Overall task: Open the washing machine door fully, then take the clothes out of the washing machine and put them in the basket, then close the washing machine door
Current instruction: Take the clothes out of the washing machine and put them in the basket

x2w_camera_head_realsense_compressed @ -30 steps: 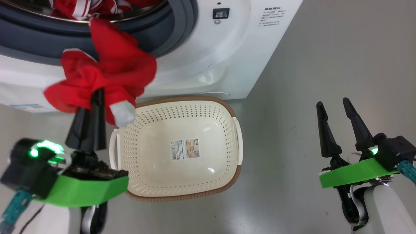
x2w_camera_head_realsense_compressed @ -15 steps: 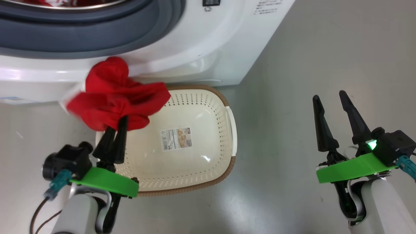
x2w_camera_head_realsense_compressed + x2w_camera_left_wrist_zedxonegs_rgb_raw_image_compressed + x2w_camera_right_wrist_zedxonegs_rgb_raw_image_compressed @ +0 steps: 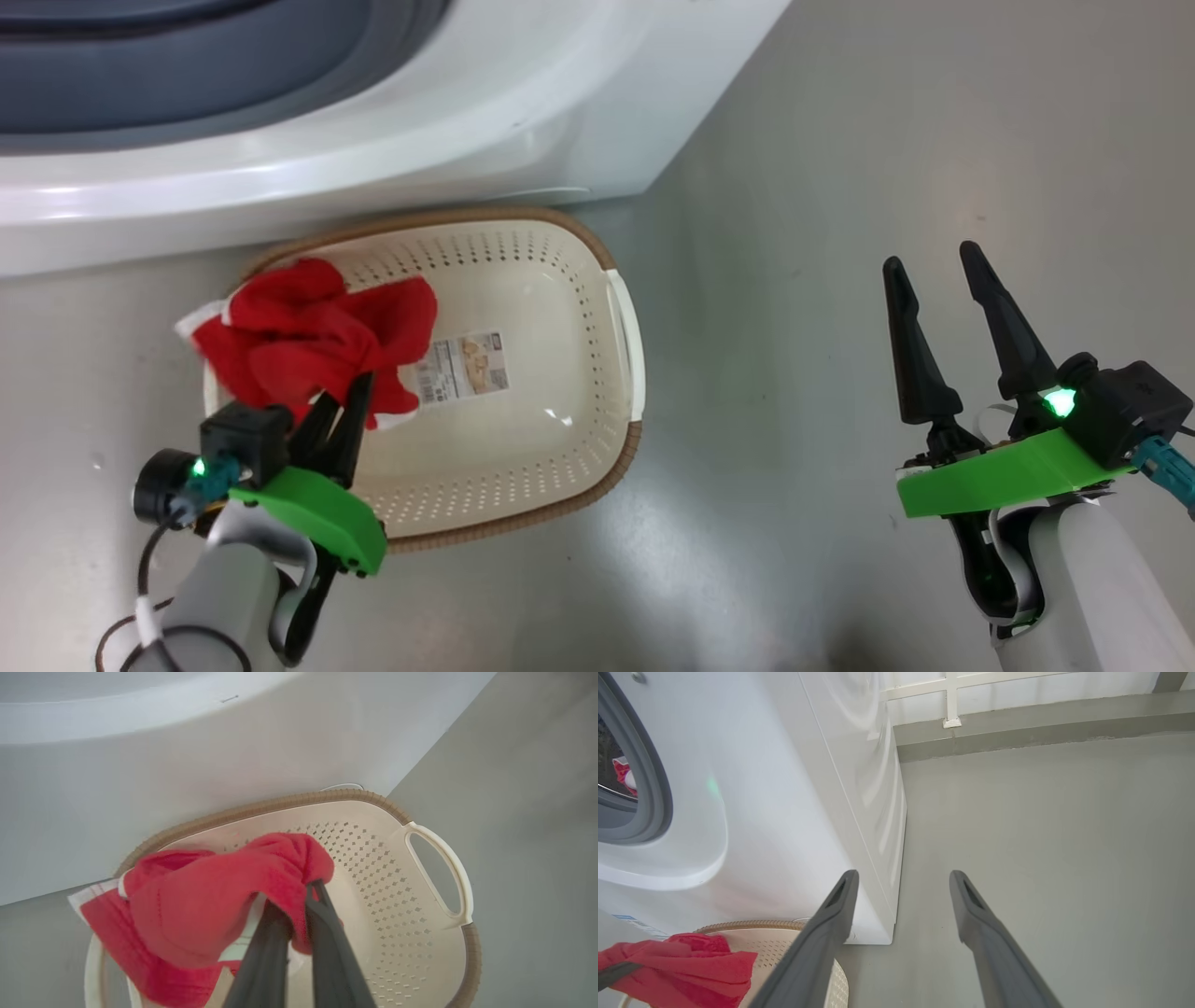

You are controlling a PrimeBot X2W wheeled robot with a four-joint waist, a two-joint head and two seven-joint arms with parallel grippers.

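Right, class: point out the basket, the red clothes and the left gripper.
basket (image 3: 633, 345), head view, on one white handle.
clothes (image 3: 308, 327), head view, middle of the red bundle.
left gripper (image 3: 347, 397), head view, between its fingertips, shut on the clothes.

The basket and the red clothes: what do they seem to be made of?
Basket: looks like moulded plastic, cream, slightly glossy, with light glints and neat rows of holes. Its brown rim looks woven, perhaps plastic too. Clothes: soft red fabric, matt, bunched in folds, with a white edge.
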